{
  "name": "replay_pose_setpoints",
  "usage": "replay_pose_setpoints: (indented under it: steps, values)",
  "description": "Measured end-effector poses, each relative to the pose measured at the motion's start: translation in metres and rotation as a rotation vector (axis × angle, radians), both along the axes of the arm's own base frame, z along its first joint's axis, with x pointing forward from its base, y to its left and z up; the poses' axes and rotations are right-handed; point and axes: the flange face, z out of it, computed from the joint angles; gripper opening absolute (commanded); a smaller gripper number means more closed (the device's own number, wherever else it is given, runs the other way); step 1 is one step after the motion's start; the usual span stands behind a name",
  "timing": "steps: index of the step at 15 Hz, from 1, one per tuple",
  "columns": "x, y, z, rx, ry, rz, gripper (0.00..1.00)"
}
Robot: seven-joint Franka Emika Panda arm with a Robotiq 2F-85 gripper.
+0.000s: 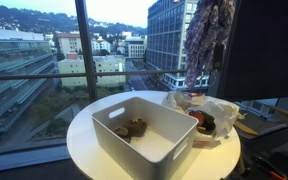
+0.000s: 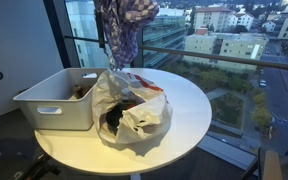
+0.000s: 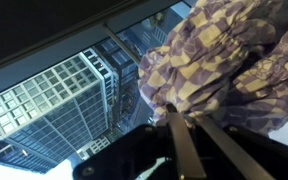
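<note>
One bag (image 2: 136, 108), one bin (image 2: 54, 112), one hanging cloth (image 2: 124, 25)

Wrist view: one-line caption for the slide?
Shut gripper holding up a bunched purple-and-cream checked cloth against a glass-fronted high-rise building outside.

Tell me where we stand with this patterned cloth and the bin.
Done: the purple-patterned cloth is up off the round table, and a few dark items lie in the white bin. In hand: the cloth hangs bunched from the shut gripper. Left: it is set down nowhere yet, and the plastic bag holds dark things.
</note>
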Motion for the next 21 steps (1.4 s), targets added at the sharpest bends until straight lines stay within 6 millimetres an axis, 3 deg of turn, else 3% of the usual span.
replay_pose_setpoints:
  steps: [9, 21]
  values:
    - [-0.014, -0.001, -0.074, 0.003, 0.142, -0.079, 0.06]
    - [-0.042, -0.002, -0.207, 0.171, 0.383, -0.115, 0.06]
